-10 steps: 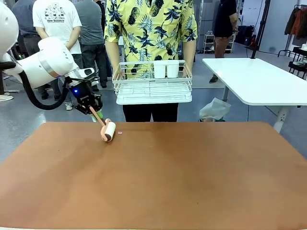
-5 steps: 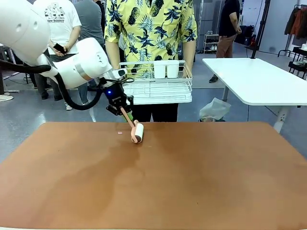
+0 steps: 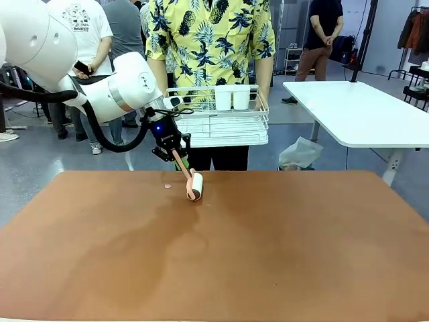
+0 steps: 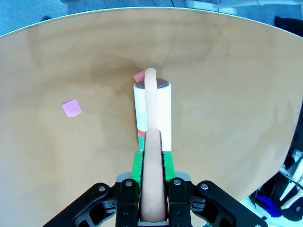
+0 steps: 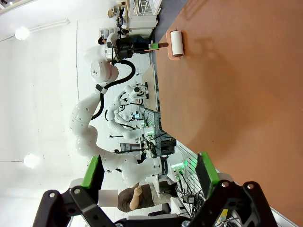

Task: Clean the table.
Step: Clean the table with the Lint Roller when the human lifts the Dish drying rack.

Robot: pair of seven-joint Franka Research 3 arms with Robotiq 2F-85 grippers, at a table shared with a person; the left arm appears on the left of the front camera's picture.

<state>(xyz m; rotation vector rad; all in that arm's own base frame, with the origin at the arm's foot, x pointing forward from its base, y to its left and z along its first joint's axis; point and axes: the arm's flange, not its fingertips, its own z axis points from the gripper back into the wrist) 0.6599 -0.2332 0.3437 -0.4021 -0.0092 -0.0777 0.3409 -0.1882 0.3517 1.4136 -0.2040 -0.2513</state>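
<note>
Two pink paper scraps are showing in the left wrist view: one scrap (image 4: 72, 108) is lying apart from the lint roller (image 4: 152, 123), the other (image 4: 140, 76) is peeking out at the roll's far end. The front view is catching one scrap (image 3: 167, 186), just left of the lint roller (image 3: 194, 186).

The left jaws are pinching the roller's peach handle between green pads (image 4: 136, 165). The handle is slanting up towards the left arm (image 3: 120, 87) while the white roll is resting on the terracotta tabletop (image 3: 268, 255), near its far edge and left of the middle.

The right jaws are standing spread with nothing between their pads (image 5: 92, 172), and that wrist view is taking in the tabletop (image 5: 246, 94) sideways, with the roller (image 5: 175, 43) far off.

The tabletop is filling the foreground of the front view, its long axis running left to right. Beyond its far edge a person in a pineapple-print shirt (image 3: 211, 40) is holding a white wire rack (image 3: 214, 124).
</note>
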